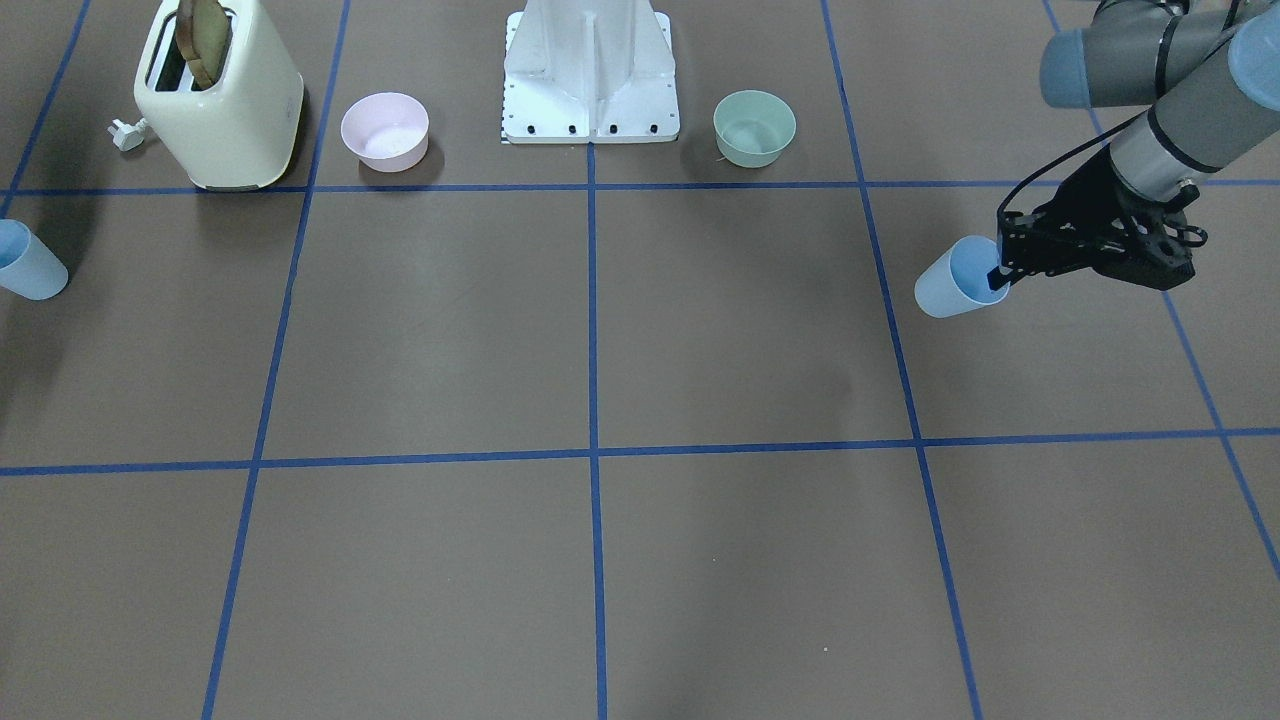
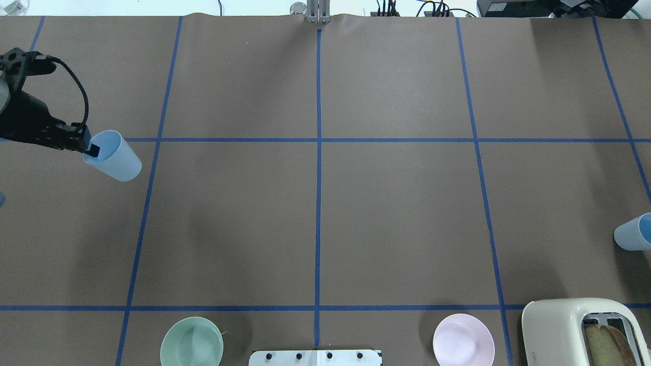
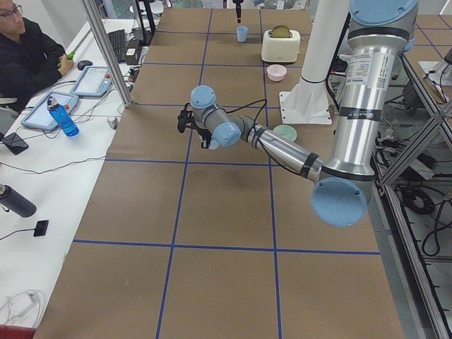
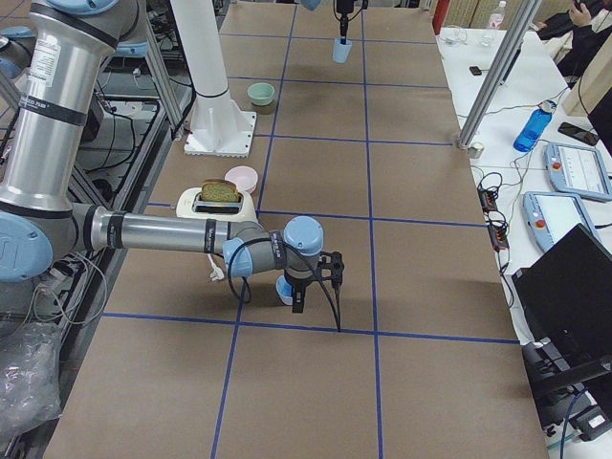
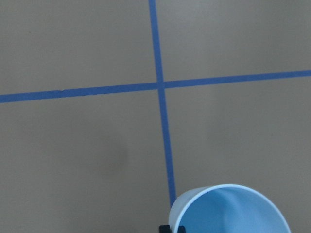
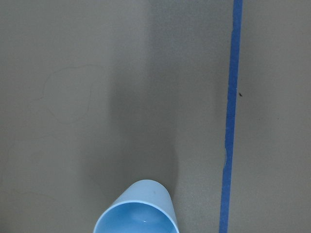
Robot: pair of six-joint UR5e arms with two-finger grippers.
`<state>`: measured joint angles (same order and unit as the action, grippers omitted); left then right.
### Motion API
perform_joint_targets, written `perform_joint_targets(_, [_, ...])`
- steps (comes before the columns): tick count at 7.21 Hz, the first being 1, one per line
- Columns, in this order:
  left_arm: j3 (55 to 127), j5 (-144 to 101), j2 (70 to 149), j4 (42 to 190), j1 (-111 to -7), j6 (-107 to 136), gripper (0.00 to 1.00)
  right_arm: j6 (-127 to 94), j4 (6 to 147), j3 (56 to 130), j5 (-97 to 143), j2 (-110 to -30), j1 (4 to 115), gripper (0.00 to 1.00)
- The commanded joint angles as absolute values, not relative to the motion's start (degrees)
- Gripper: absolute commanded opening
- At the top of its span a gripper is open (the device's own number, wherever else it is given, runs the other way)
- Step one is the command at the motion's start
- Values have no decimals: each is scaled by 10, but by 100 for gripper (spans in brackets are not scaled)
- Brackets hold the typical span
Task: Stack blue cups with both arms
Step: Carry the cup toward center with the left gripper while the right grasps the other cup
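Observation:
One pale-blue cup [image 1: 955, 282] is at the table's left end; it also shows in the overhead view [image 2: 114, 158] and the left wrist view [image 5: 231, 211]. My left gripper [image 1: 1000, 278] is shut on its rim, one finger inside and one outside. The second blue cup [image 1: 28, 264] stands at the table's right end, seen at the overhead view's right edge [image 2: 633, 233] and in the right wrist view [image 6: 138, 211]. My right gripper [image 4: 298, 287] shows only in the exterior left and right views, right at this cup; I cannot tell whether it is open or shut.
A cream toaster [image 1: 220, 95] holding toast, a pink bowl [image 1: 385, 130], the white base pedestal [image 1: 590, 75] and a mint-green bowl [image 1: 755, 127] line the robot's side. An operator [image 3: 28, 56] sits at a side table with tablets and bottles.

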<state>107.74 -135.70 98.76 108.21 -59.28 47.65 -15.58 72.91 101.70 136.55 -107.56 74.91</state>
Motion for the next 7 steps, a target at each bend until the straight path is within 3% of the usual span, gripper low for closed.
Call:
perform_joint_targets(1, [1079, -1357, 1043, 1034, -590, 500, 0, -161, 683, 1009, 1360, -1102, 737, 100])
perform_joint_targets(3, [1076, -1354, 1095, 987, -574, 525, 0, -162, 670, 1000, 1359, -1106, 732, 100])
perform_joint_targets(7, [1077, -1352, 1124, 982, -554, 564, 0, -162, 650, 970, 1353, -1096, 716, 100])
